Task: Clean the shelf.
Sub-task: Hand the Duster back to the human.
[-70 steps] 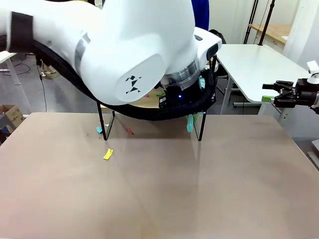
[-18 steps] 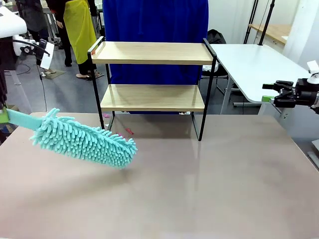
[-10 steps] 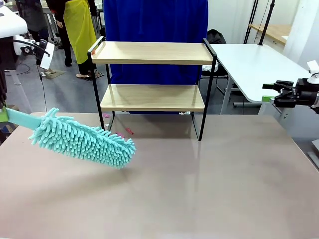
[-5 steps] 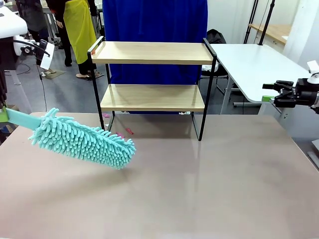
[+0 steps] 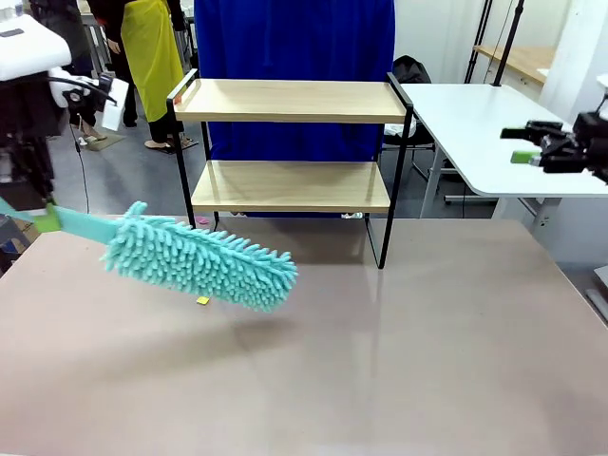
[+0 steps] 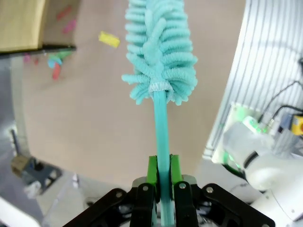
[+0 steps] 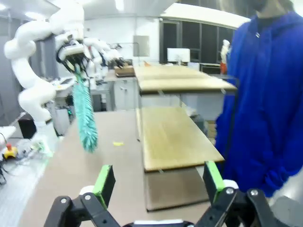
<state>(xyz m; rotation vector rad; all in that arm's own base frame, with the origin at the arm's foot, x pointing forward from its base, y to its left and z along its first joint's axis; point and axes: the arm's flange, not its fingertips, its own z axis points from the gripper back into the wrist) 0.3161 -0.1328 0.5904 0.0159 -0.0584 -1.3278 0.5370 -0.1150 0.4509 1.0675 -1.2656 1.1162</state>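
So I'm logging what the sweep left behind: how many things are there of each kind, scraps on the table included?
Shelf: 1
Duster, held in the left gripper: 1
Yellow scrap on the table: 1
Pink, red and blue scraps beside the shelf's leg: several, too small to count
Total counted: 3

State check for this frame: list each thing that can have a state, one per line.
left gripper: shut on the duster handle
duster: held above the table, head tilted toward the shelf
right gripper: open, holding nothing
shelf: upright, both boards bare
yellow scrap: lying on the table
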